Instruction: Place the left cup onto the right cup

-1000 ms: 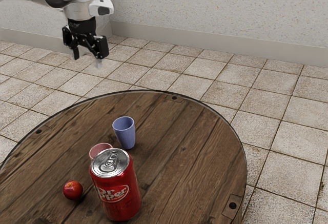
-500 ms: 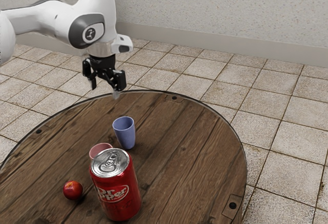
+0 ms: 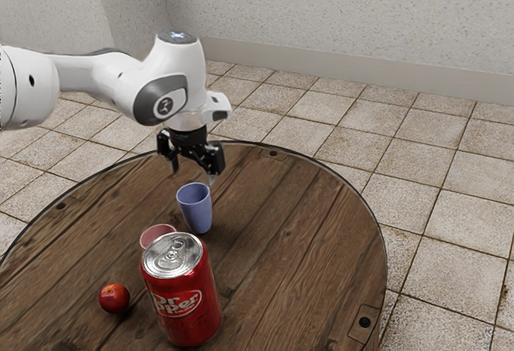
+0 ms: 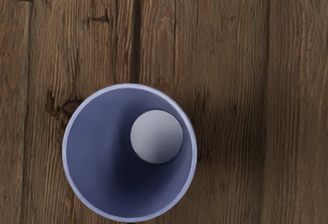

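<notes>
Since the earlier frames our arm had swung in from over the floor tiles and come down toward the bench (image 3: 305, 230), until our fingers (image 3: 213, 166) hung directly above the blue cup (image 3: 194, 208). They were spread apart and held nothing, and a clear gap remained between their tips and the blue cup's rim. The wrist view looked straight down into the blue cup (image 4: 97, 172), showing its pale bottom and bare wood planks around it.

The blue cup stood upright on the bench and had not been touched. The pink cup (image 3: 156, 234) stood upright just beside the blue cup, on the side nearer the exterior camera and toward the exterior view's left. A Dr Pepper can (image 3: 181, 291) stood beyond the pink cup from the blue cup, closer to the camera and partly hiding the pink cup. A red apple (image 3: 115, 296) lay farther out the same way, well apart from the blue cup.

We judged the task barely begun. The approach was nearly done. The last descent, the grasp, the lift, the carry and the stacking of one cup on the other all remained.
</notes>
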### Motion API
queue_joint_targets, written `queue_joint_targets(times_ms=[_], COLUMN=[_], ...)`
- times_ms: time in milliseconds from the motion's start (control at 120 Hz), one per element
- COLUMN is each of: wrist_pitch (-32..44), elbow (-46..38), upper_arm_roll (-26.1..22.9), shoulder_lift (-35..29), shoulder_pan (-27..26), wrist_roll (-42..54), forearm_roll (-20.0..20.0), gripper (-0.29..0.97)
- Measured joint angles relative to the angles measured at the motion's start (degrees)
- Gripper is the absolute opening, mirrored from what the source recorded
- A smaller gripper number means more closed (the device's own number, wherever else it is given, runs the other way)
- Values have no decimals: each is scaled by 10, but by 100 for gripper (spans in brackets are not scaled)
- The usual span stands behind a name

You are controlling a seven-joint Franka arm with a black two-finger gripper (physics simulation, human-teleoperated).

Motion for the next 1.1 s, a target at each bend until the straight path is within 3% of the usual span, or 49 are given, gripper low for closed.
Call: queue_joint_targets(times_ms=[733, 1100], wrist_pitch=[104, 127], elbow=[10, 14], upper_arm_roll=[-4, 11], shoulder_lift=[110, 128], shoulder_pan=[8, 8], wrist_roll=[-93, -110], forearm_roll=[18, 33], gripper=[66, 7])
